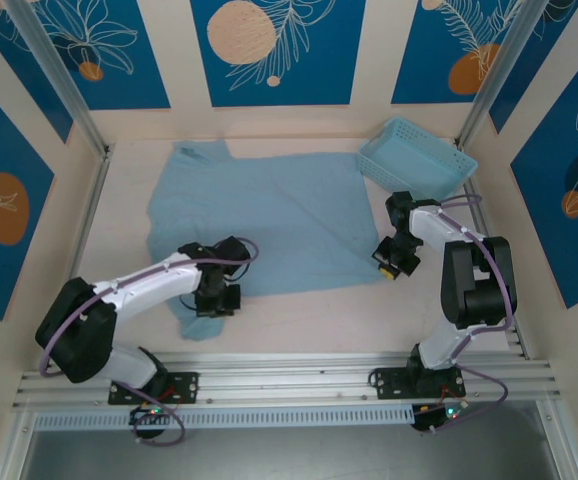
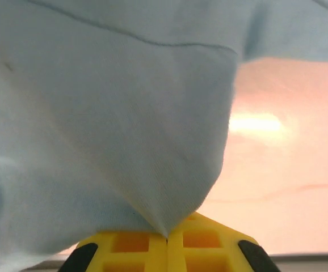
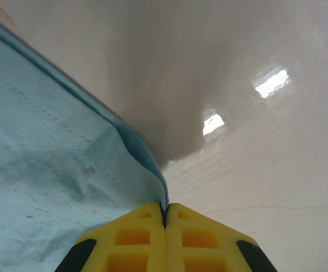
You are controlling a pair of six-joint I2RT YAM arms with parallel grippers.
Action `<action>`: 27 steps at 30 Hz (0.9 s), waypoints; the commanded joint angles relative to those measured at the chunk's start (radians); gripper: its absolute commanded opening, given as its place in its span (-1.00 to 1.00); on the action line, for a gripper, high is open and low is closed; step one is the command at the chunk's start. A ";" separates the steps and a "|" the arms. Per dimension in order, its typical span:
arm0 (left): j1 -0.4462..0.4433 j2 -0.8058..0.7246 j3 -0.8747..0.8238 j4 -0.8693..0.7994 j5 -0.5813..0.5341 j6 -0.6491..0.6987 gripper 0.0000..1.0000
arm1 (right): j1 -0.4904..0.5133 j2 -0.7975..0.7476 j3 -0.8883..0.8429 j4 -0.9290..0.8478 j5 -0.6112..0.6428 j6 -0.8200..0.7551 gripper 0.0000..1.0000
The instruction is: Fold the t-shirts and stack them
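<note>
A light sky-blue t-shirt lies spread across the middle of the table, plain side up. My left gripper is shut on the t-shirt's near left part; in the left wrist view the cloth rises in a peak from between the closed yellow fingers. At the shirt's right edge my right gripper is also shut, pinching the hemmed edge between its yellow fingers, slightly above the glossy tabletop.
A light blue plastic lattice basket stands tilted at the back right, close to the right arm. Blue patterned walls enclose the table on three sides. Bare tabletop runs along the near edge between the arms.
</note>
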 commanded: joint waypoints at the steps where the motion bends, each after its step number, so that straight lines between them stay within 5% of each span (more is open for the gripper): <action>1: -0.014 0.032 0.032 -0.021 0.141 -0.035 -0.43 | -0.006 0.009 0.003 -0.009 0.003 -0.015 -1.00; 3: -0.014 0.019 0.045 -0.050 0.103 -0.046 0.05 | -0.007 0.010 0.001 -0.007 0.002 -0.018 -1.00; 5: -0.011 -0.041 0.040 -0.096 0.028 -0.091 0.21 | -0.007 0.009 0.000 -0.007 0.000 -0.022 -1.00; 9: -0.001 -0.193 -0.021 -0.278 -0.127 -0.263 0.04 | -0.005 0.000 0.002 -0.011 -0.003 -0.029 -1.00; 11: 0.022 -0.262 -0.106 -0.309 -0.118 -0.326 -0.10 | -0.007 -0.004 0.004 -0.012 -0.004 -0.033 -1.00; 14: 0.075 -0.337 -0.227 -0.309 -0.088 -0.400 -0.04 | -0.008 -0.005 0.003 -0.014 -0.010 -0.037 -1.00; 20: 0.216 -0.441 -0.358 -0.130 -0.056 -0.453 0.16 | -0.005 -0.017 -0.015 -0.009 -0.020 -0.039 -1.00; 27: 0.234 -0.414 -0.407 0.094 -0.034 -0.539 0.08 | -0.005 -0.028 -0.039 -0.001 -0.027 -0.033 -1.00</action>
